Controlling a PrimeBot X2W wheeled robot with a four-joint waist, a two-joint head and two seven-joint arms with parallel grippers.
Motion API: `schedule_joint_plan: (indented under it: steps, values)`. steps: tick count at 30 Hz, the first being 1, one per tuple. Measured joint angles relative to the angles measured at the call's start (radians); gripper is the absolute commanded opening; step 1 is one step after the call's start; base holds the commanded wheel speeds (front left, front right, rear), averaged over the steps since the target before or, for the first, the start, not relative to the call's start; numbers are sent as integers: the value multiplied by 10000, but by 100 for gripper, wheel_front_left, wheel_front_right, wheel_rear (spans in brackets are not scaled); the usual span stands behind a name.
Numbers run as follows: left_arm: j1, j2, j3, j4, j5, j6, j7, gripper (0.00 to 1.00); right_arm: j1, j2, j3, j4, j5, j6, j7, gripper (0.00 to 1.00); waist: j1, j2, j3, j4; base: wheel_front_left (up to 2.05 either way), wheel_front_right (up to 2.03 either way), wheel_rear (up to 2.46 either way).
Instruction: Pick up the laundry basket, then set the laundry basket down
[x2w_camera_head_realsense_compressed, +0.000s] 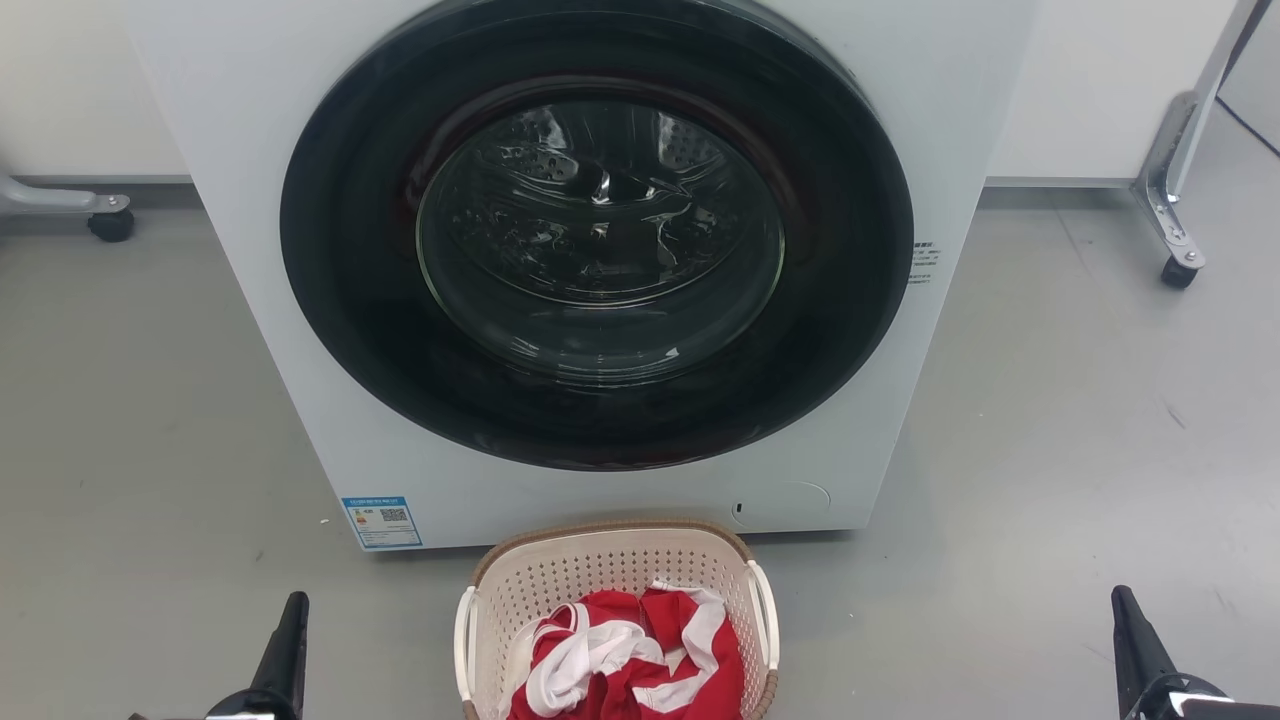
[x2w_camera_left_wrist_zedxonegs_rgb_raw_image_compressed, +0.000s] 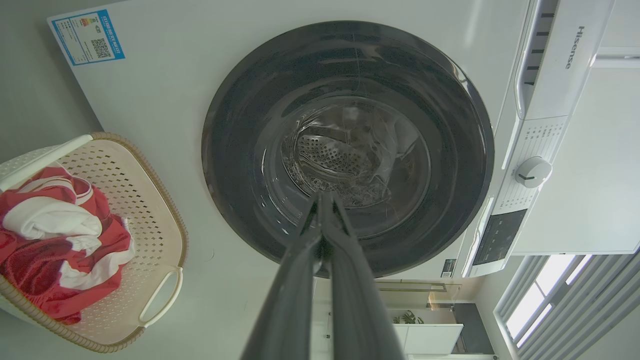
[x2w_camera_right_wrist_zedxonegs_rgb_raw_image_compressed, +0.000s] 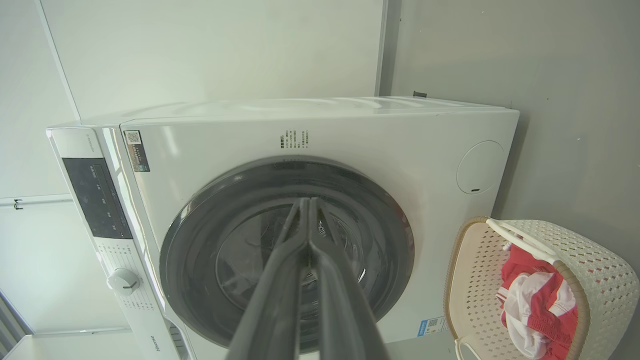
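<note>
You are looking down at the basket (x2w_camera_head_realsense_compressed: 600, 572), which is sitting upright on the grey floor (x2w_camera_head_realsense_compressed: 1050, 450) just in front of the washer (x2w_camera_head_realsense_compressed: 240, 200), below the middle of its bottom edge. You cannot tell whether the two are touching. The basket's brown rim is facing up, and its two white handles are standing at its left and right sides. A bundle of red and white clothes (x2w_camera_head_realsense_compressed: 640, 660) is lying inside it, heaped toward the side away from the washer.

The washer's round dark door (x2w_camera_head_realsense_compressed: 600, 240) is sitting closed, with the drum showing through its glass. A blue label (x2w_camera_head_realsense_compressed: 381, 521) is sticking to the lower left corner of the front, left of the basket. A wheeled leg (x2w_camera_head_realsense_compressed: 1178, 270) is standing on the floor to the washer's right, by the wall.

Your left gripper (x2w_camera_head_realsense_compressed: 292, 625) is hanging to the left of the basket, well apart from it. Your right gripper (x2w_camera_head_realsense_compressed: 1125, 612) is hanging well apart on the other side. Neither is touching the basket.

In the left wrist view the two dark fingers (x2w_camera_left_wrist_zedxonegs_rgb_raw_image_compressed: 295, 285) are pressing together at their tips with nothing between them, pointing at the door. In the right wrist view the fingers (x2w_camera_right_wrist_zedxonegs_rgb_raw_image_compressed: 280, 290) are likewise lying tip against tip, holding nothing, and aiming at the door, with the basket off to one side.
</note>
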Motion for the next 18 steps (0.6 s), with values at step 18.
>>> schedule_joint_plan:
  steps: [18]
  values:
    - [0, 0, 0, 0, 0, 0, 0, 0, 0, 0, 0, 0, 0, 0, 0, 0, 0, 0, 0, 0, 0, 0, 0]
